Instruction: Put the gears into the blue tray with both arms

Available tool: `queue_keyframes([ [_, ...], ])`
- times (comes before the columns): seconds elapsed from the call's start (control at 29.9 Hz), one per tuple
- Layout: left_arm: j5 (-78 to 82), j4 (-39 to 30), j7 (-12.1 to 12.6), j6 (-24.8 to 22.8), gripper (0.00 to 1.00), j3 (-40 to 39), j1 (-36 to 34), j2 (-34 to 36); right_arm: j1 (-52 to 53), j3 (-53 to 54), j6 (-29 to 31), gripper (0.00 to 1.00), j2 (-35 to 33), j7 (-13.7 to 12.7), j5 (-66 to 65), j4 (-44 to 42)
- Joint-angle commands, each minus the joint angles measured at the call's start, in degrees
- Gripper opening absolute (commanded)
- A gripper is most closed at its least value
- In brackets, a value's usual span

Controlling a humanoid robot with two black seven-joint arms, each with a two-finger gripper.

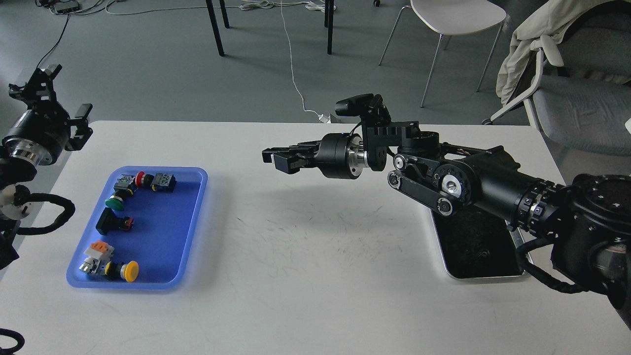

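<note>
From the head view, the white worktop [315,276] fills most of the picture, and its far edge runs straight across behind both arms. The blue tray [187,217] lies on the left part, near the left edge of the worktop but not over it, and it holds several push-button switches [123,190] along its left side; the right half of its floor is bare. I cannot make out any gears in the tray or on the worktop. The right hand [276,159] is stretched to the left above the middle of the worktop, well apart from the blue tray, and its fingers seem close together, but I cannot tell if they hold something. Under the right arm, a steel tray [485,277] with dark inside lies near the right side. The left hand [42,79] is raised beyond the left edge of the worktop; it is open. Between the two trays the surface is wide and free.
</note>
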Motion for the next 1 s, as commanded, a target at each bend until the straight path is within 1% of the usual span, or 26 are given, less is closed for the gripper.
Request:
queue_keyframes([
  [0.0,0.0,-0.1,0.0,0.0,0.99,0.0,0.2,0.4,-0.2,-3.0,-0.7,0.01,0.0,0.0,1.3,0.1],
  [0.33,0.0,-0.1,0.0,0.0,0.99,0.0,0.2,0.8,-0.1,-9.0,-1.5,0.01,0.0,0.0,-0.1,3.3],
  [0.47,0.0,-0.1,0.0,0.0,0.99,0.0,0.2,1.2,-0.2,-12.2,-1.6,0.01,0.0,0.0,-4.9,4.1],
  [0.64,0.0,-0.1,0.0,0.0,0.99,-0.1,0.2,2.3,-0.4,-13.4,-1.6,0.01,0.0,0.0,-9.2,4.8],
  [0.97,-0.3,-0.1,0.0,0.0,0.99,-0.4,0.6,5.3,-2.2,-15.3,-1.7,0.01,0.0,0.0,-10.7,4.4],
])
